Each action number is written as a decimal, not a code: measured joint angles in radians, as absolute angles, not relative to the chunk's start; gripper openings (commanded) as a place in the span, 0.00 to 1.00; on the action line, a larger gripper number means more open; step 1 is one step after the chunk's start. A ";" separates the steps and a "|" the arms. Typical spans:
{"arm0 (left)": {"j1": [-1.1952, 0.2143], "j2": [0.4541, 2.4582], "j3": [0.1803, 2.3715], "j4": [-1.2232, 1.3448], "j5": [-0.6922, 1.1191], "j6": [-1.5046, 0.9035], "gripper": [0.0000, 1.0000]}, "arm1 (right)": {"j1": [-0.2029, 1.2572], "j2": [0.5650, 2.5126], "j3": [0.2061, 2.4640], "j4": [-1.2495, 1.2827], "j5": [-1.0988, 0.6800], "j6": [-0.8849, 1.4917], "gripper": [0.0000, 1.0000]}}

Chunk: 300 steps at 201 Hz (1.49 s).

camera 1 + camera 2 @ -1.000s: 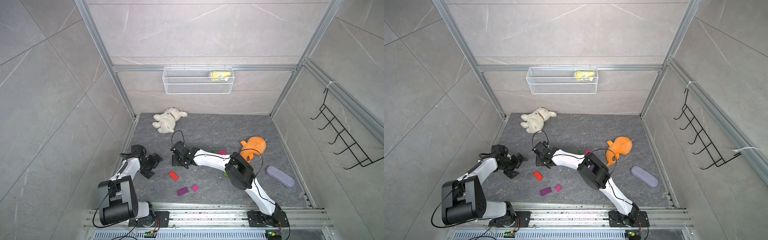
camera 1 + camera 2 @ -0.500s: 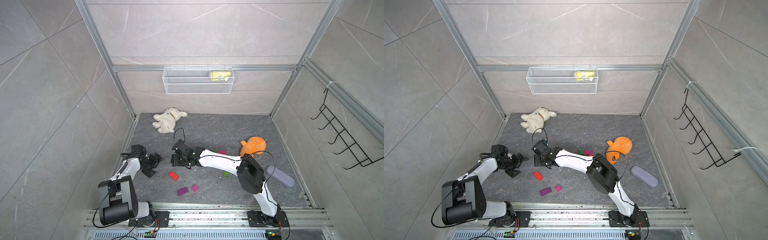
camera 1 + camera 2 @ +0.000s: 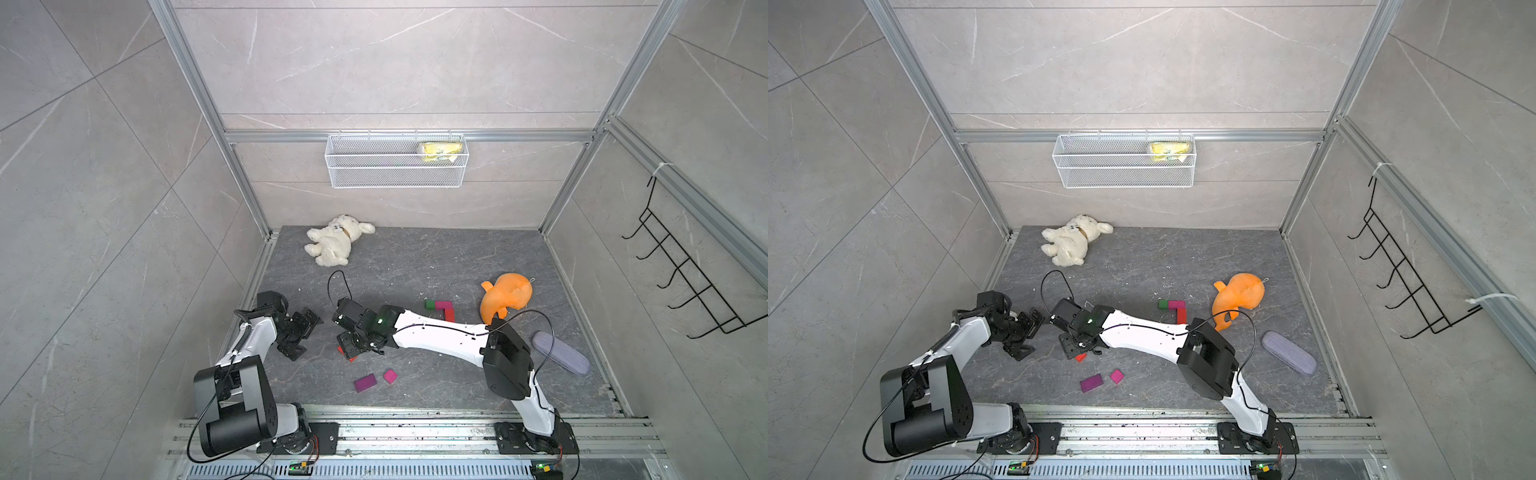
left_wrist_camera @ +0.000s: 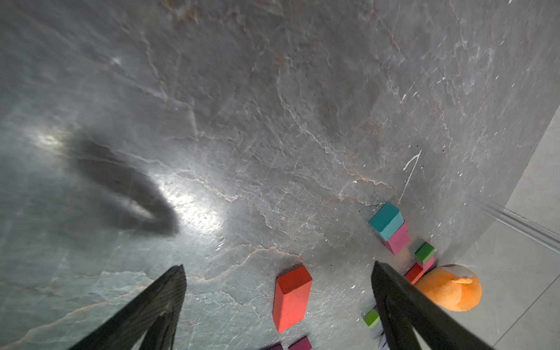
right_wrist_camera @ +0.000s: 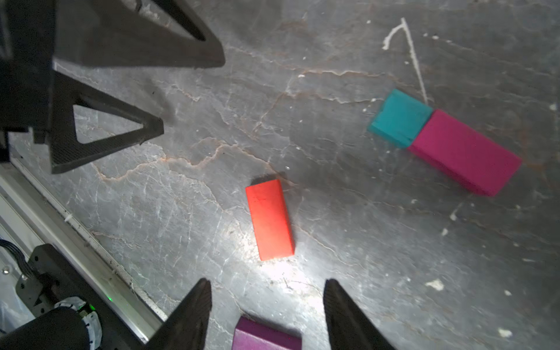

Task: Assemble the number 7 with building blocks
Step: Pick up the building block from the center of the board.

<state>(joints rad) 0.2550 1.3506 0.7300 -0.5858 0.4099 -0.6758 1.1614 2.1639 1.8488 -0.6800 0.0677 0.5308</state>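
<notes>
No writing, number, brand or sign can be read anywhere from where I stand; whatever is printed on the yellow packet (image 3: 439, 150) in the wire basket (image 3: 374, 176) is too small to make out.
</notes>
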 measured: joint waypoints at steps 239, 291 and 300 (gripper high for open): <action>0.315 1.326 0.719 -0.597 0.423 -0.673 1.00 | 1.189 2.619 2.426 -1.058 0.169 0.467 0.39; 0.316 1.325 0.718 -0.598 0.423 -0.673 1.00 | 1.191 2.625 2.442 -1.080 0.183 0.482 0.17; 0.318 1.323 0.718 -0.598 0.423 -0.673 1.00 | 1.191 2.624 2.442 -1.082 0.188 0.486 0.17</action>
